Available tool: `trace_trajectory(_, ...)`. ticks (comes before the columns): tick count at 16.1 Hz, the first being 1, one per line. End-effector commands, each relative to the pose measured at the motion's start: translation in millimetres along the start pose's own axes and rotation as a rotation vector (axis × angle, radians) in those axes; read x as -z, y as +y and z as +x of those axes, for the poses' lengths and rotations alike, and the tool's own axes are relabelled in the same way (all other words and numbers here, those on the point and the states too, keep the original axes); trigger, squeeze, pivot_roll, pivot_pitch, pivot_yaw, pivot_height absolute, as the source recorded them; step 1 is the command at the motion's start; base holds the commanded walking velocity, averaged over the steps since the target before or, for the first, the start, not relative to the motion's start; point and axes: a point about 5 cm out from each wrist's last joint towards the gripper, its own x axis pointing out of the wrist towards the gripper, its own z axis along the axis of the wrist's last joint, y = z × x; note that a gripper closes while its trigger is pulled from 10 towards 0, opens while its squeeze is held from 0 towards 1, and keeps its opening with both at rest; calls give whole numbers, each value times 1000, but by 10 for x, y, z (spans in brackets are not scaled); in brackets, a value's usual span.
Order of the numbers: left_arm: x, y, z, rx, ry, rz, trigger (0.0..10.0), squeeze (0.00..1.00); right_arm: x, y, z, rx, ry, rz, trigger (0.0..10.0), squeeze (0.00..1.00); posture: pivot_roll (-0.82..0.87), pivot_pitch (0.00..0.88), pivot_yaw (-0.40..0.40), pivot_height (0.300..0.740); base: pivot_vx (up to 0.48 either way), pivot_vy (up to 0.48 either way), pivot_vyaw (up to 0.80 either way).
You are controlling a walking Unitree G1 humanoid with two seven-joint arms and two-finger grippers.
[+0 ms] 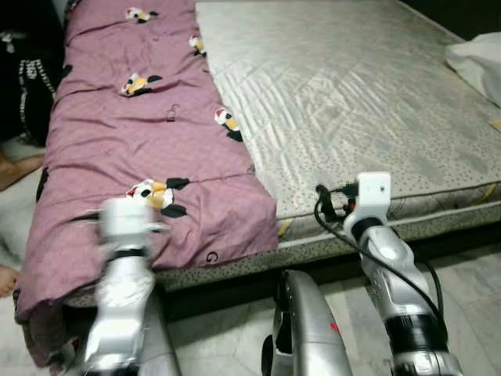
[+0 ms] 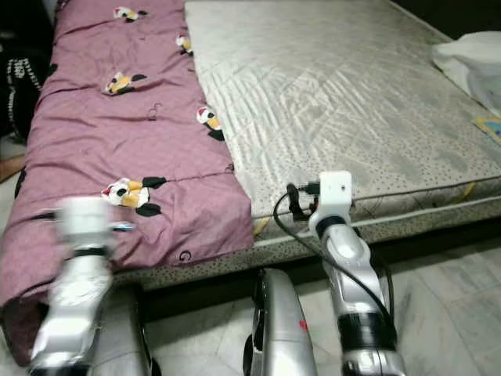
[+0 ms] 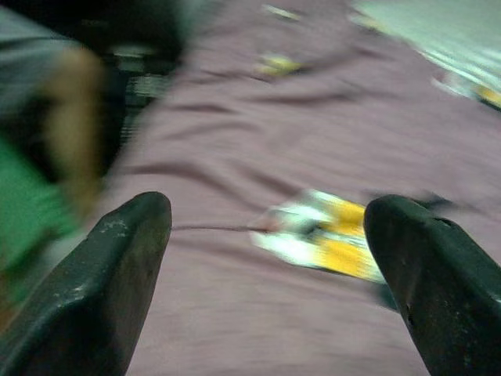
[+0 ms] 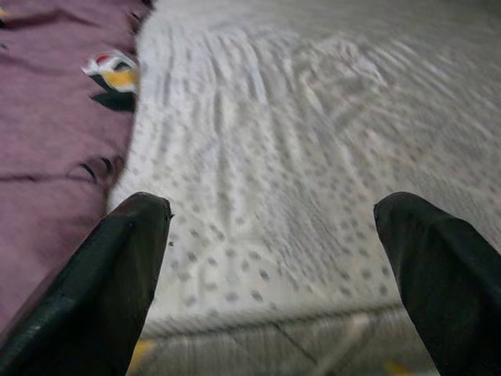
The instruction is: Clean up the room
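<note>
A mauve blanket (image 1: pixel 133 141) printed with penguins covers the left strip of the bed and hangs over its front edge. The rest is a bare grey quilted mattress (image 1: pixel 337 94). My left arm (image 1: pixel 125 266), blurred, reaches over the blanket's front part. My left gripper (image 3: pixel 266 274) is open above the blanket (image 3: pixel 235 157), close to a penguin print (image 3: pixel 329 239). My right arm (image 1: pixel 383 258) is raised at the mattress's front edge. My right gripper (image 4: pixel 274 274) is open over the mattress (image 4: pixel 313 141), with the blanket's edge (image 4: pixel 55 125) to one side. Neither gripper holds anything.
A crumpled white cloth (image 1: pixel 477 59) lies at the mattress's far right, with a small coloured item (image 2: pixel 489 125) near it. A person's bare foot (image 1: pixel 19 168) and dark belongings (image 1: pixel 31 78) are left of the bed. Pale tiled floor (image 1: pixel 470 282) runs along the front.
</note>
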Motion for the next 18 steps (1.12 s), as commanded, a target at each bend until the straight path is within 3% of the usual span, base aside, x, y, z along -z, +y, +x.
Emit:
trace_trajectory(1,21,93,-115,-49,21,-17,10000,0,-13,44,36,-22,-6,-16,10000,0,32,49,-97,507,0,0,800)
trace_trajectory(2,70,137,-279,-52,38,-17,10000,0,-10,126,61,-44,-6,-20,10000,0,49,53,-102,507,0,0,800)
trace_trajectory(5,117,160,-455,-50,71,-11,10000,0,29,246,90,-85,5,-11,10000,0,56,55,-102,507,0,0,800)
trace_trajectory(7,67,188,-414,-60,64,-8,10000,0,145,359,141,-141,79,-35,10000,0,66,54,-98,507,0,0,800)
trace_trajectory(9,16,158,-378,-40,55,-7,10000,0,317,530,210,-228,201,-65,10000,0,71,53,-85,507,0,0,0)
trace_trajectory(10,12,154,-377,-37,53,-6,10000,0,328,545,216,-236,210,-73,10000,0,71,53,-85,507,0,0,0)
trace_trajectory(11,15,144,-386,-22,59,-4,10000,0,470,609,241,-263,322,-118,10000,0,83,52,-81,507,0,0,0)
trace_trajectory(12,18,146,-391,-22,64,-3,10000,0,594,627,216,-276,436,-102,10000,0,90,51,-83,507,0,0,0)
trace_trajectory(14,19,160,-399,-24,75,-2,10000,0,757,514,155,-216,579,38,10000,0,96,50,-87,507,0,0,0)
trace_trajectory(16,39,176,-407,-25,88,2,10000,0,828,357,111,-159,624,91,10000,0,95,50,-89,507,0,0,0)
trace_trajectory(18,65,189,-412,-29,102,1,10000,0,851,96,61,-61,636,148,10000,0,88,50,-85,507,0,0,0)
